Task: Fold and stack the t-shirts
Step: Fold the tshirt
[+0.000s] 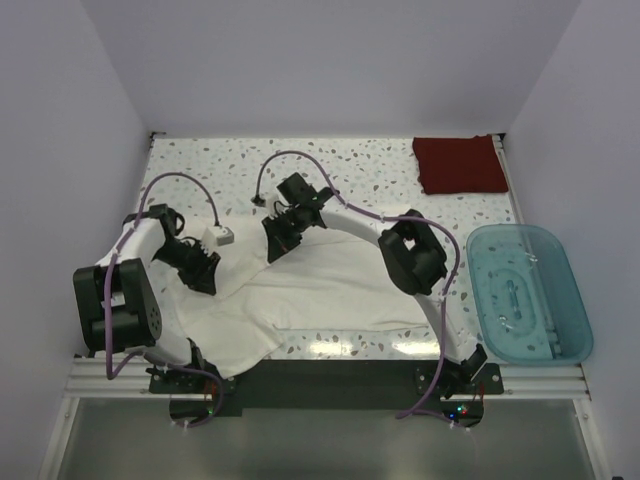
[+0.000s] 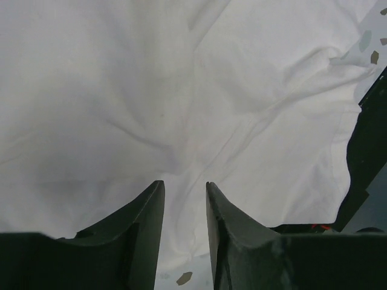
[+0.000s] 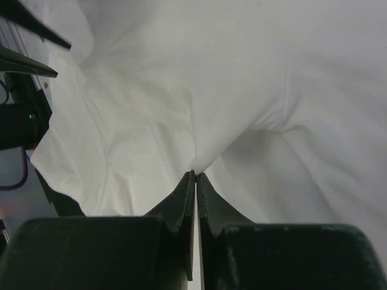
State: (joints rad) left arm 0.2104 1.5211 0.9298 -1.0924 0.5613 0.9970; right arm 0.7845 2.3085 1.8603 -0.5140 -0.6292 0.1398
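Top view — high, behind the arm bases, looking down over the whole table (image 1: 380, 160). Wrist views look out past their own fingers (image 2: 145, 235), very near the white shirt (image 1: 330, 290) — shared by all three.

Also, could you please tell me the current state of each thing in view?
white t-shirt: spread out, rumpled, not yet folded.
dark red t-shirt: folded into a rectangle, lying apart at the far right.
teal plastic bin: upright, empty.
left end effector: open, over the white t-shirt.
right end effector: shut, pinching a fold of the white t-shirt.
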